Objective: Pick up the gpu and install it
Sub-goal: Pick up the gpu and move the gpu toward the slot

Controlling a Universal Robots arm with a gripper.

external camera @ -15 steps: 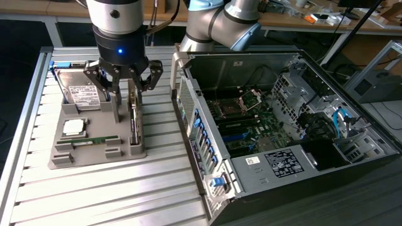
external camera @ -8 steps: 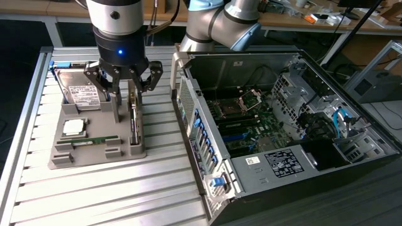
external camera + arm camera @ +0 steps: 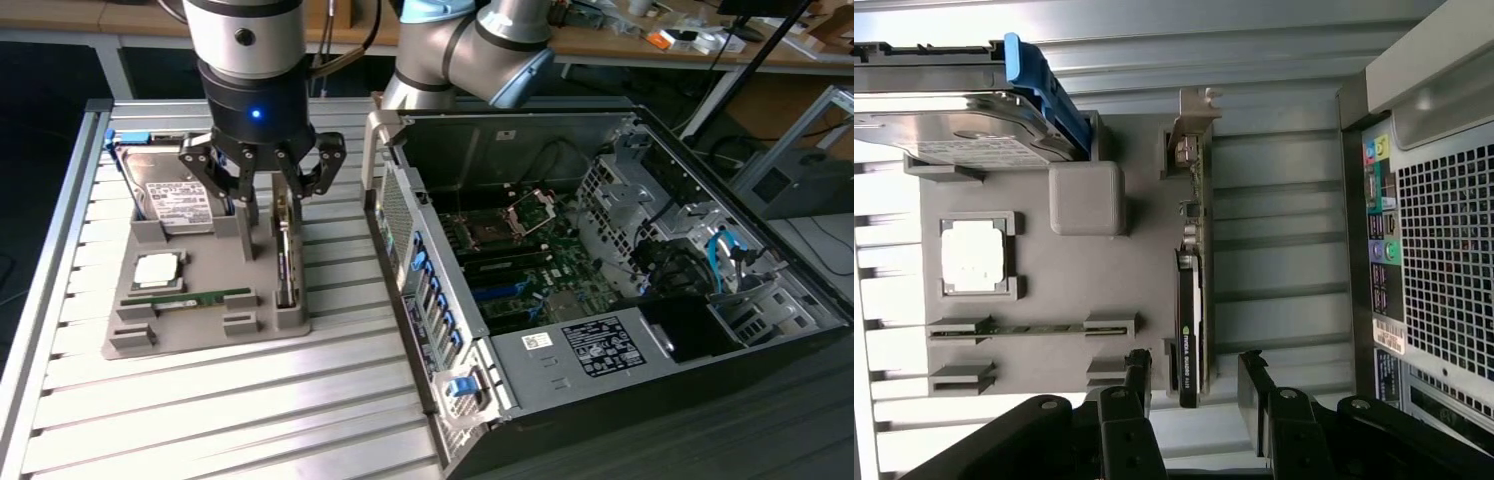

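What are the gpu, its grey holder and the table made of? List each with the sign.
gpu: green circuit board, black block probably plastic, shiny metal bracket.
Grey holder: matte, uniform grey, likely plastic, perhaps printed.
Table: ribbed silver slats with glare, looks like aluminium.

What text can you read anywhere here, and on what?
Nothing reads clearly.
White label on hard drive: too small.
White lettering on gpu: blurred.
On computer case, black label: too small.
On case rear, barcode sticker: too small.

Exterior high, angled down; wrist close above shared tray (image 3: pixel 200 335) (image 3: pixel 1069 285)
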